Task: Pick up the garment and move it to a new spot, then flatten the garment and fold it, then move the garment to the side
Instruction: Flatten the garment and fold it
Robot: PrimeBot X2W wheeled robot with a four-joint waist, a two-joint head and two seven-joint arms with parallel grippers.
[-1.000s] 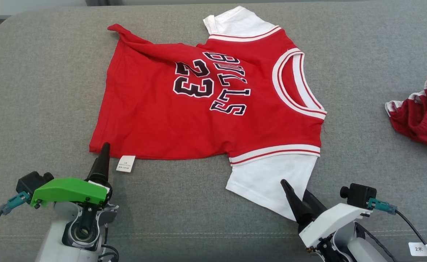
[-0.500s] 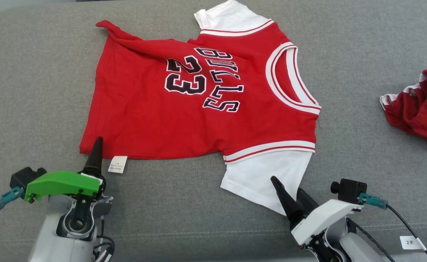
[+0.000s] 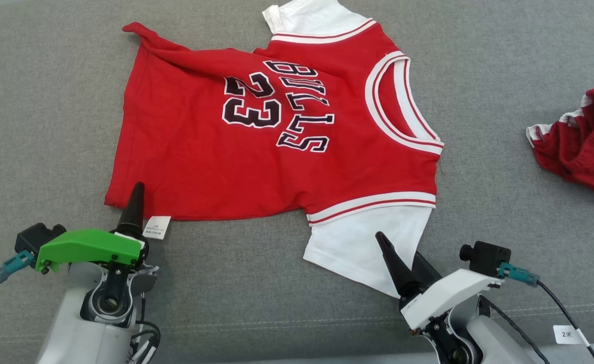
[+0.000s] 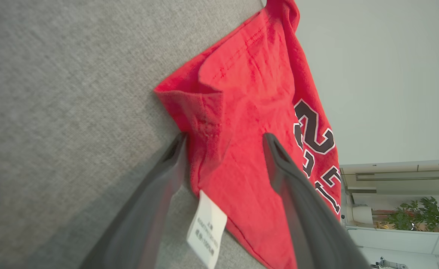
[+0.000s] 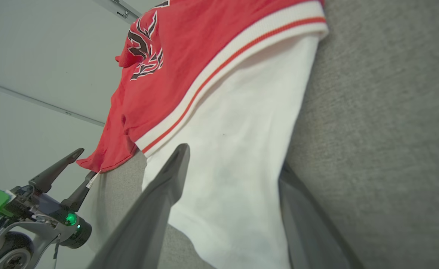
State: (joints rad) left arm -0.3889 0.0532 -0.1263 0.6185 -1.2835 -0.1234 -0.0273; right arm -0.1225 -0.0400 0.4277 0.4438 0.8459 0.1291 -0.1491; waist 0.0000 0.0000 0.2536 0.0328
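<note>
The garment (image 3: 216, 156) is a red "BULLS 23" jersey with white sleeves, lying spread on the grey cushion (image 3: 44, 101), its far left corner bunched up. My left gripper (image 3: 136, 202) is open at the jersey's near left hem corner. In the left wrist view the left gripper (image 4: 224, 141) straddles that red corner (image 4: 219, 112), just past the white care label (image 4: 206, 231). My right gripper (image 3: 398, 247) is open at the near white sleeve (image 3: 363, 242). In the right wrist view the right gripper (image 5: 234, 160) has the sleeve (image 5: 242, 149) between its fingers.
A second, crumpled dark red piece of clothing (image 3: 580, 146) lies at the right edge of the cushion. A small white tag (image 3: 567, 333) sits by the front seam at the lower right. My left gripper (image 5: 83, 164) also appears in the right wrist view.
The whole picture has shifted, so the camera has moved. Both grippers have edged slightly further over the jersey's near edge and stayed open. The jersey lies as before.
</note>
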